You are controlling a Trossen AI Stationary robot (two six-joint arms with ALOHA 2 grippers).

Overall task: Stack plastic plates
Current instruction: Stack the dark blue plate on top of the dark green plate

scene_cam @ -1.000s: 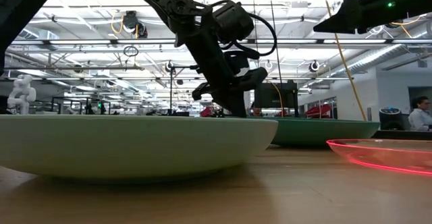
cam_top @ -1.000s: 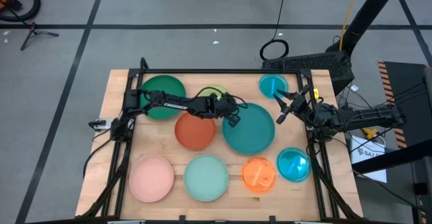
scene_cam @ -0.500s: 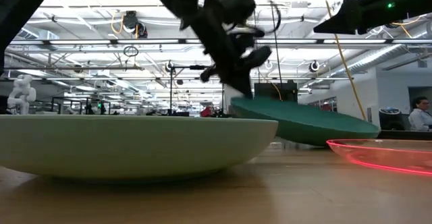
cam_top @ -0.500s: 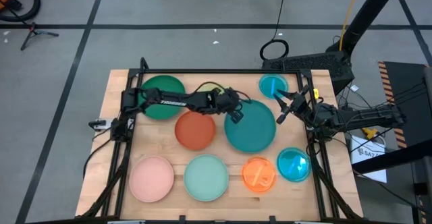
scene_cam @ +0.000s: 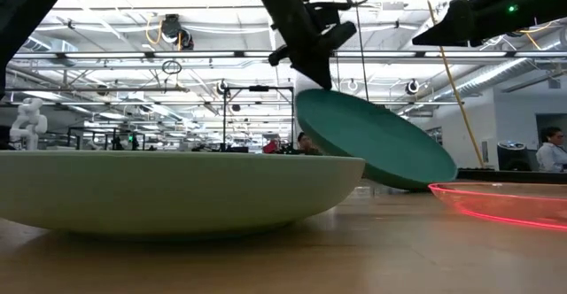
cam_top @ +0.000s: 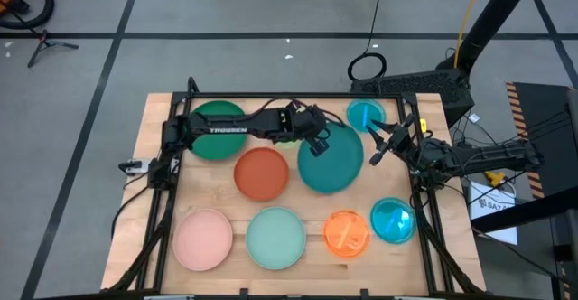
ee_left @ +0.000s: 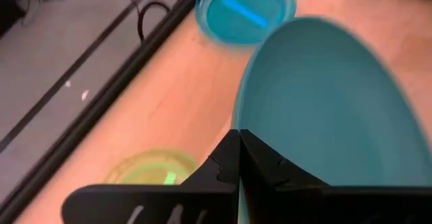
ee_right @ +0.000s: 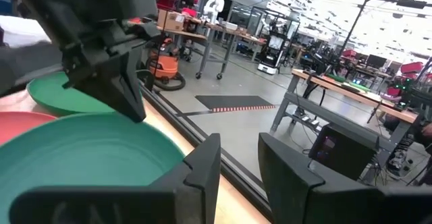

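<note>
Fingers (ee_left: 237,158) of TROSSEN-marked, seemingly, left arm pinch teal plate (cam_top: 330,160).

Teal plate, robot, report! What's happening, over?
Left gripper shut on teal plate, one edge lifted, tilted. Right gripper open, waiting at table's right. Red-orange plate close beside.

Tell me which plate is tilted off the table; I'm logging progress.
The teal plate, gripped at its rim by the left pincer; the others lie flat.

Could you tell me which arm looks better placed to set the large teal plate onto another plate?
The left arm, probably: the left gripper already pinches the rim of the large teal plastic plate, tilting it up beside the red-orange plastic plate. The right gripper hangs open at the table's right edge, holding nothing.
</note>
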